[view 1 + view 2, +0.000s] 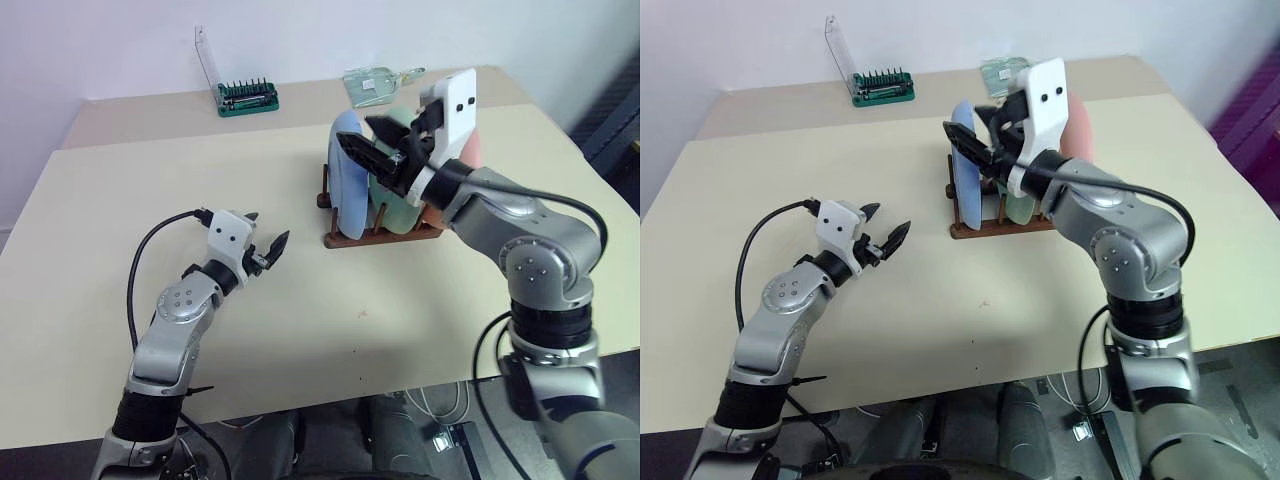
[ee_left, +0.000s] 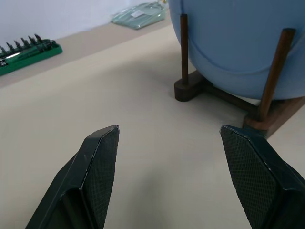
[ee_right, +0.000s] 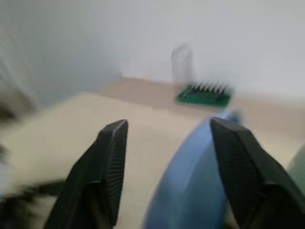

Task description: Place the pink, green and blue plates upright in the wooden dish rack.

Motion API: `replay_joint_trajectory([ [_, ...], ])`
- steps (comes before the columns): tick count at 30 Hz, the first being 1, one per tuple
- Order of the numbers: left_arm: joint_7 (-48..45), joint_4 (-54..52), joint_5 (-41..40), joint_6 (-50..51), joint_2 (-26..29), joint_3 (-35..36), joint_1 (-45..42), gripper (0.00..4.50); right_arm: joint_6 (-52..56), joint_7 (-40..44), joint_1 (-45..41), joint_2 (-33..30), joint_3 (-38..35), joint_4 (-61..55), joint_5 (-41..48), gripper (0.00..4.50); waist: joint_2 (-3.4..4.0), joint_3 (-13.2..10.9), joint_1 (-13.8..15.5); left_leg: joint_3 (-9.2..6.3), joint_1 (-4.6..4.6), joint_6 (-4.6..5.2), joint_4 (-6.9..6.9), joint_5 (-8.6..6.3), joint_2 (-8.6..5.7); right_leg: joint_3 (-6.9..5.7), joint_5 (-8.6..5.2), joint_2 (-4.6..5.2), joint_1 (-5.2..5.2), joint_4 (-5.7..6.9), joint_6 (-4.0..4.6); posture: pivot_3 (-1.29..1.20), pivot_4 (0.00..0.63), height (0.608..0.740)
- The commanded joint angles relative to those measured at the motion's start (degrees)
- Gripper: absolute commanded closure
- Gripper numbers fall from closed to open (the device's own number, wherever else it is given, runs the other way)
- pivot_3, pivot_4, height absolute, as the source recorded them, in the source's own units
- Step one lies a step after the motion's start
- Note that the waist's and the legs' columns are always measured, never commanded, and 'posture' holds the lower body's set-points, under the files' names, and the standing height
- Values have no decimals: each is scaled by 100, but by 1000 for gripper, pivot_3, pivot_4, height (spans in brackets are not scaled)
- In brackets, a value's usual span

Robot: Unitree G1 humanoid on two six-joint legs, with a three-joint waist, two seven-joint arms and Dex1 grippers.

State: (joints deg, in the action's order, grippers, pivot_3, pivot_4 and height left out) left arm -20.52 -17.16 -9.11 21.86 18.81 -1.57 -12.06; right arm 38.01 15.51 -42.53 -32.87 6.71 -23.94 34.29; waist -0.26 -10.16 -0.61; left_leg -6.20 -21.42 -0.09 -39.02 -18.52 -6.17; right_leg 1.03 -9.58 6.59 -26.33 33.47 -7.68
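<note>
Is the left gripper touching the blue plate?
Apart. In the left wrist view, bare table separates the open left gripper from the blue plate.

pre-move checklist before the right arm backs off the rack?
1. blue plate upright between the pegs of the wooden dish rack: ok.
2. green plate upright in the rack: ok.
3. pink plate seated in the rack: cannot tell, the right arm hides its base.
4. right gripper open, nothing held: ok.
5. Right fingers clear of the blue plate's rim: cannot tell.
6. left gripper open, empty, away from the rack: ok.
</note>
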Motion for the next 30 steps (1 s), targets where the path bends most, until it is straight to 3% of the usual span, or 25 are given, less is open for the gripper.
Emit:
replay_joint_trajectory([
  [1, 318, -55, 297, -173, -23, 78, -100, 1025, -1278, 884, 431, -479, 142, -491, -959, 1643, -4, 2, 4, 0, 1, 0, 0, 0, 0, -1, 0, 0, 2, -1, 0, 0, 150, 740],
  [3, 540, 136, 524, -283, -13, 135, -121, 1025, -1407, 1276, 967, -662, -294, -673, -700, 1643, -9, 5, 22, -2, 1, 0, -1, 0, 1, -1, 0, 0, 6, -3, 0, 0, 150, 740],
  [12, 943, 720, 867, -731, -64, 338, 199, 1025, -1040, 2126, 3869, -1272, -3505, -813, 200, 1643, -10, 8, 207, -5, 7, 6, -8, -3, 2, -2, 3, 2, 23, -11, 2, 0, 150, 740],
  [17, 898, 909, 894, -874, -141, 231, 307, 1025, -1297, 2176, 4781, -1253, -3476, -345, -478, 1643, -3, 10, 224, 14, 27, 20, -9, -11, 4, 9, 3, 1, 42, -13, 2, 0, 150, 740],
  [21, 850, 808, 948, -796, -161, 140, 377, 1025, -1739, 2103, 4632, -1084, -3164, 453, -976, 1643, -5, 10, 234, 10, 109, 47, 1, -28, 9, 3, 1, 0, 123, -23, 1, 0, 150, 740],
  [30, 1161, 572, 1080, -627, -258, 273, 649, 1025, -2551, 2312, 3988, -860, -2712, 2058, -1432, 1643, -3, 10, 268, 10, 106, 23, -3, -14, 6, 3, 1, 3, 122, -26, -1, 0, 150, 740],
])
